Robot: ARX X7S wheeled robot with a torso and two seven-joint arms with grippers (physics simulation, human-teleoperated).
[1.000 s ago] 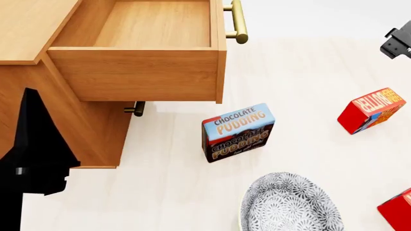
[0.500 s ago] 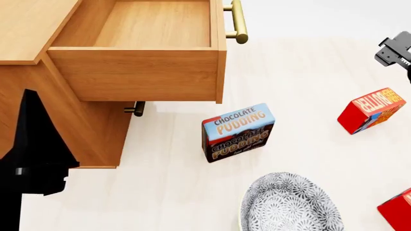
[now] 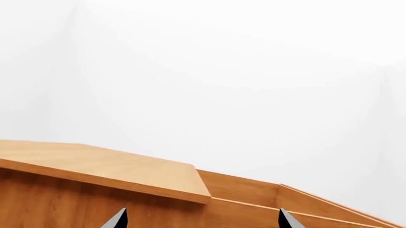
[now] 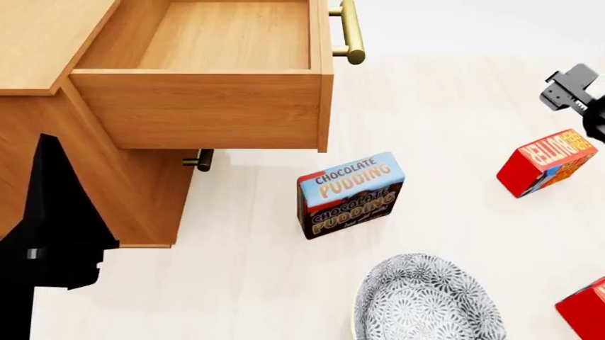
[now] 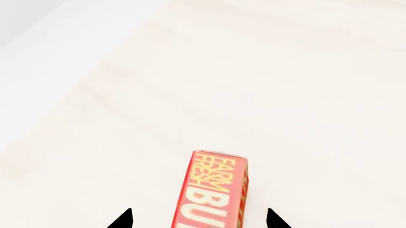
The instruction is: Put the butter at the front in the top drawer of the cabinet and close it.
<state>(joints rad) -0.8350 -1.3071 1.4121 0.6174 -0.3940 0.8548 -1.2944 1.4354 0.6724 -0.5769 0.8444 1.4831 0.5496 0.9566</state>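
A: The floor (image 4: 444, 92) is a pale, cream, wood-grained surface under a blank white backdrop. The cabinet (image 4: 47, 42) fills the upper left of the head view, and the top drawer (image 4: 222, 42) stands pulled out and empty, its brass handle (image 4: 348, 32) at top centre.

B: Where is the butter?

A: The red butter box (image 4: 546, 161) lies at the right edge of the head view, well apart from the drawer. A second red box (image 4: 586, 308) shows at the lower right corner. The chocolate pudding box (image 4: 350, 193) sits mid-frame, and a patterned bowl (image 4: 426, 301) below it.

B: And the arms?

A: The right gripper (image 5: 198, 219) is spread, its two dark tips either side of the box's narrow end in the right wrist view, touching nothing. The left gripper (image 3: 200, 219) is also spread, hanging beside the cabinet, holding nothing.

B: How would the box handle?

A: Probably light and stiff, a printed carton with smooth, perhaps slippery faces. It looks narrow enough to fit between the spread tips, so pinching it across the two long flat sides, near the middle, seems the safest hold; a grip at one end could let it swing.
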